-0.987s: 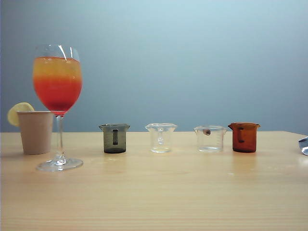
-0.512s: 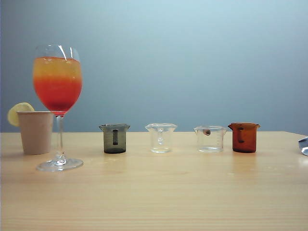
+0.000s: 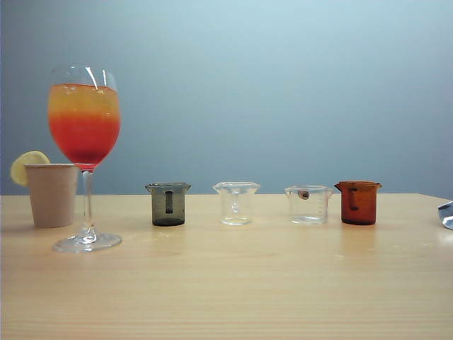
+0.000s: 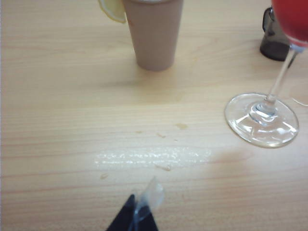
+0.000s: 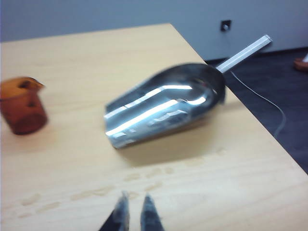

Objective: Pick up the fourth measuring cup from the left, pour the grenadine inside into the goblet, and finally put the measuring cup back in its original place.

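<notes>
Four measuring cups: one grey (image 3: 168, 204), two clear (image 3: 236, 202) (image 3: 308, 204), one red-orange (image 3: 358, 202). One goblet (image 3: 84, 152). One paper cup (image 3: 52, 194). One lemon slice (image 3: 25, 164). One metal scoop (image 5: 166, 107).

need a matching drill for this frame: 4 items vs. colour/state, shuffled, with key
Items:
1. goblet
2. fourth measuring cup
3. first measuring cup
4. paper cup

Descriptions:
A. smoky dark grey
B. tan, lemon slice on its rim
C. layered yellow over red drink
D. translucent red-orange, at the right end of the row

Pairs: 1-C, 2-D, 3-A, 4-B
</notes>
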